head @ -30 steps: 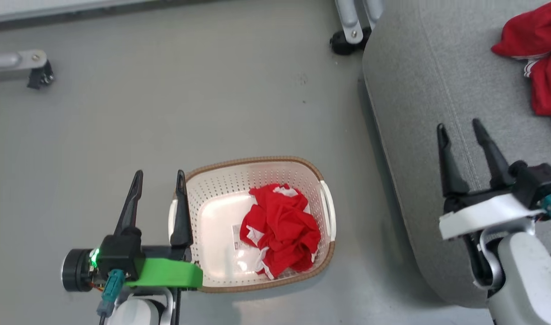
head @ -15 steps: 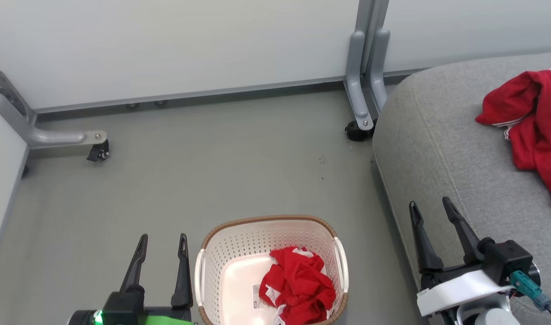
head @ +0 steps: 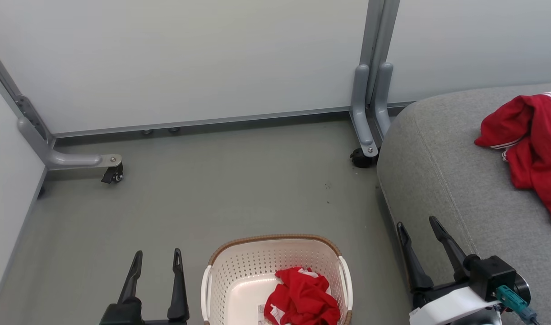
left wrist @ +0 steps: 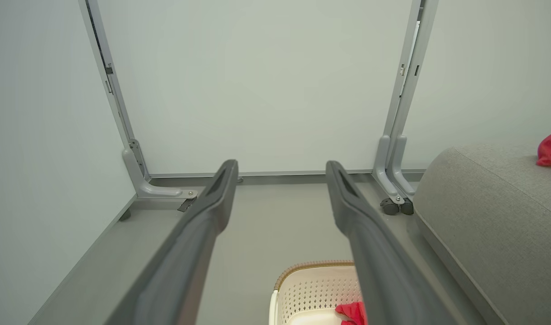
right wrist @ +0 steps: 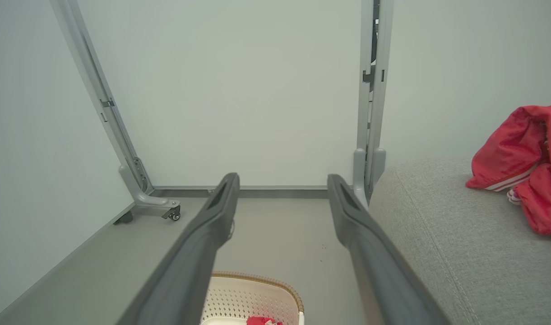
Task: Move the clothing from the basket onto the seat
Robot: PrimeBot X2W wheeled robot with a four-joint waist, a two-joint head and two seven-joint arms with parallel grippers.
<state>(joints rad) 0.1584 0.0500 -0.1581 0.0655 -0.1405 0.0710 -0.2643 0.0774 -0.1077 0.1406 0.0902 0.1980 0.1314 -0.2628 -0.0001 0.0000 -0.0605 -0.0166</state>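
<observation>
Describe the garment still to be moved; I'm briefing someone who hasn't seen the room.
Left of the big grey sofa seat, a cream perforated laundry basket with a brown rim stands on the floor. The crumpled red garment lies inside it, toward its right side. The other red garment lies up on the seat, not in the basket.

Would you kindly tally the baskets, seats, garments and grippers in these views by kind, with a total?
White laundry basket: 1
Grey seat: 1
Red garments: 2, the basket garment and the seat garment
Grippers: 2, the left gripper and the right gripper, both open
Total: 6
</observation>
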